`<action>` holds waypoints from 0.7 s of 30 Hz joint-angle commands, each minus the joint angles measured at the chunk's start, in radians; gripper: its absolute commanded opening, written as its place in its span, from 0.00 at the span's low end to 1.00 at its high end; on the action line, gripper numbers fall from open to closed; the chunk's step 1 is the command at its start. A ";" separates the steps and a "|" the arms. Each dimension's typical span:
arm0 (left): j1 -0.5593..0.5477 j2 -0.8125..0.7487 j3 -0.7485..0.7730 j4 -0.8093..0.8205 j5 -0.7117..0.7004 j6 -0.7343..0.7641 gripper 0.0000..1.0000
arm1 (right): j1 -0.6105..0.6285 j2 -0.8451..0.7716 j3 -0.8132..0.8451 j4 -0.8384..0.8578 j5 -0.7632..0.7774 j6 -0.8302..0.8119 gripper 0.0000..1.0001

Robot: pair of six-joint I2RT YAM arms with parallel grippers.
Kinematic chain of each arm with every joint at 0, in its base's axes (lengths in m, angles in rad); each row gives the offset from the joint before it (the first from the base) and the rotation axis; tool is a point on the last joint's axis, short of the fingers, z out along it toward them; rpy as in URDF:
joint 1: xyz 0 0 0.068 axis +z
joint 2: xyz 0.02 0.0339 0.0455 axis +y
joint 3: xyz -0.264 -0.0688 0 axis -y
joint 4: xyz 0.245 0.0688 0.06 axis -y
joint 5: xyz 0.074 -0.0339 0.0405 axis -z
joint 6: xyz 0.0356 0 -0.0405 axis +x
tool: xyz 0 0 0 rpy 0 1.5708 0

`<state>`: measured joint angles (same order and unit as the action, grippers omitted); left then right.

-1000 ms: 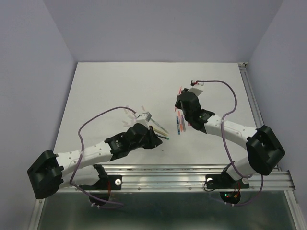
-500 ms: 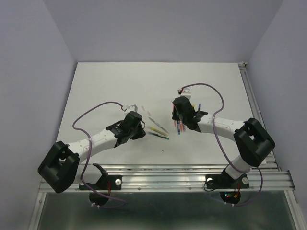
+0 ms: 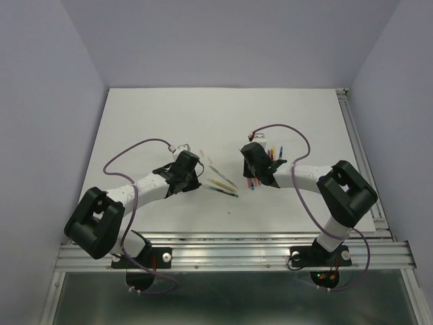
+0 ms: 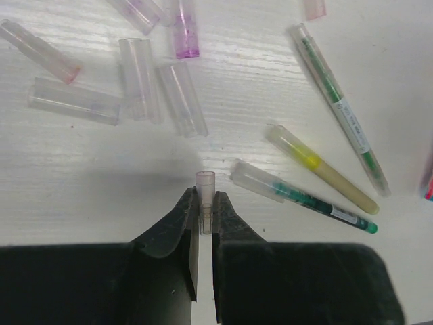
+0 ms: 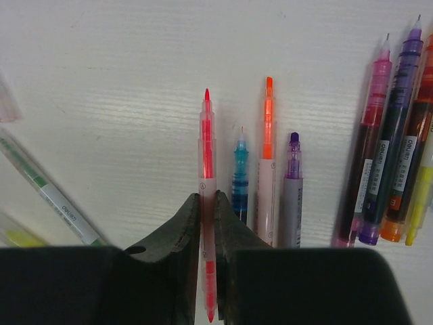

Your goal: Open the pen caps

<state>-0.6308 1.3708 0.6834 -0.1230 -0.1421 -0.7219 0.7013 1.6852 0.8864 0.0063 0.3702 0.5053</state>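
Pinching a small pale translucent cap [image 4: 205,181] between its black fingertips, the left gripper [image 4: 206,206] is almost fully closed, with only the cap's width keeping the jaws apart. The cap's open end pokes out just past the tips, over the white table [image 4: 81,176]. Beyond it, up and to the left in the left wrist view, loose caps [image 4: 139,78] lie scattered on the table. Most are clear, one is pinkish at its end [image 4: 40,51] and one is purple [image 4: 184,30], and a few touch each other. To the gripper's right lie a green pen [image 4: 338,108], a yellow pen [image 4: 321,169] and a thinner dark-green pen [image 4: 311,202], all slanted. The right gripper [image 5: 207,203] is clenched just as narrowly on a red pen [image 5: 207,142], gripping the barrel so that its bare pointed tip sticks out ahead and the rest runs back between the fingers. Whether that pen is lifted or resting on the table cannot be told. Just beside it on the right lie a blue pen [image 5: 240,179], an orange pen [image 5: 267,162] and a purple pen [image 5: 292,189], parallel and close together. A tight cluster of pens [image 5: 385,135] sits farther right.
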 commanded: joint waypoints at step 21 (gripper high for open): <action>0.065 0.005 0.038 -0.055 -0.039 0.047 0.06 | 0.001 -0.154 -0.024 0.026 -0.091 0.027 0.54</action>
<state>-0.5797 1.3922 0.6872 -0.1570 -0.1497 -0.6949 0.7013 1.6424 0.8841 -0.0315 0.3267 0.5217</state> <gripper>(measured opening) 0.161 0.491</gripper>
